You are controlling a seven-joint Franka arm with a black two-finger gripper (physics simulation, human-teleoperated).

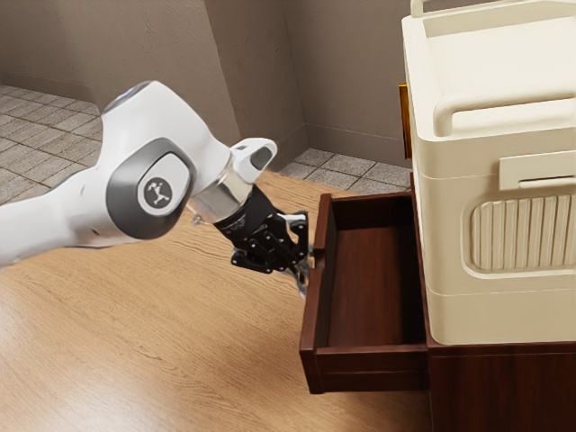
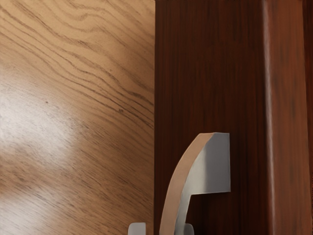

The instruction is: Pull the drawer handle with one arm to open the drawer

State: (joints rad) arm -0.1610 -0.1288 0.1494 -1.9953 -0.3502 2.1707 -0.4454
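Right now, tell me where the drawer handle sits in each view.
Exterior view: the handle is near mid-picture, at the tip of the gripper.
Wrist view: the handle is the curved metal piece jutting from dark wood.
Shared landmark: the drawer front, that dark wood.

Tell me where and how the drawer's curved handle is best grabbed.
I'd grip the curved bar of the handle, away from its squared end. Come from in front of the drawer and pinch across the bar, one side outside, one behind. It bows out from the drawer front, leaving room behind; the squared end offers no such gap.
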